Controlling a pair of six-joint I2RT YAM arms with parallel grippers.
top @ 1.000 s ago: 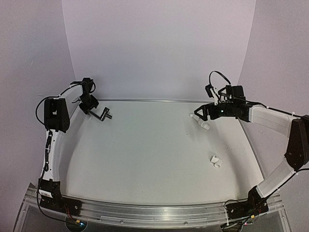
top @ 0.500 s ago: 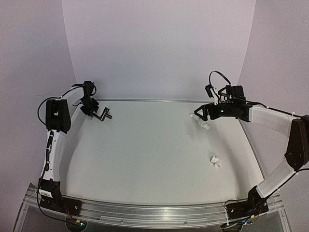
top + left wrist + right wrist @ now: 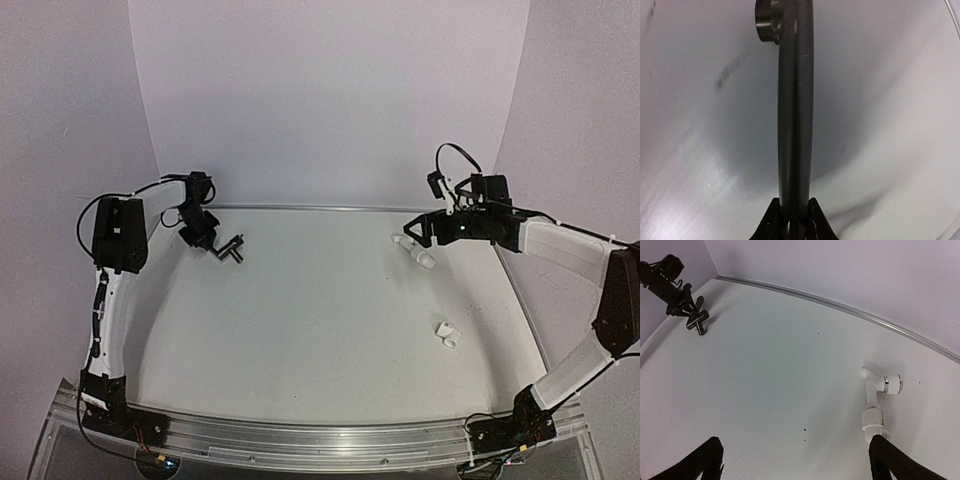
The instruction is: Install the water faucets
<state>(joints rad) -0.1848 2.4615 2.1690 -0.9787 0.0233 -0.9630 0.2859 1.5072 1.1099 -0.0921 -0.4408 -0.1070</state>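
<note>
Water faucets and their parts are spread over the far left and the right side of the white table (image 3: pixel 320 330), which a pale curved backdrop (image 3: pixel 330 100) encloses. The 2 arms reach in from the near edge, the left arm (image 3: pixel 108 290) up the left side and the right arm (image 3: pixel 565 248) up the right side.

At the far left, the left gripper (image 3: pixel 205 238) is clenched on the dark grey faucet (image 3: pixel 232 247). In the left wrist view, its 2 fingers pinch one end of the long thin spout, which runs away from the camera to the short round body at its other end. A shadow lies under the spout. Whether the faucet touches the table, I cannot tell.

At the far right, the right gripper (image 3: pixel 797 462) stands wide apart, grasping nothing. A white fitting (image 3: pixel 874 400) with a ribbed cap lies flat just beyond its right finger. One smaller white fitting (image 3: pixel 448 335) lies nearer on the right side, well apart from both grippers.
</note>
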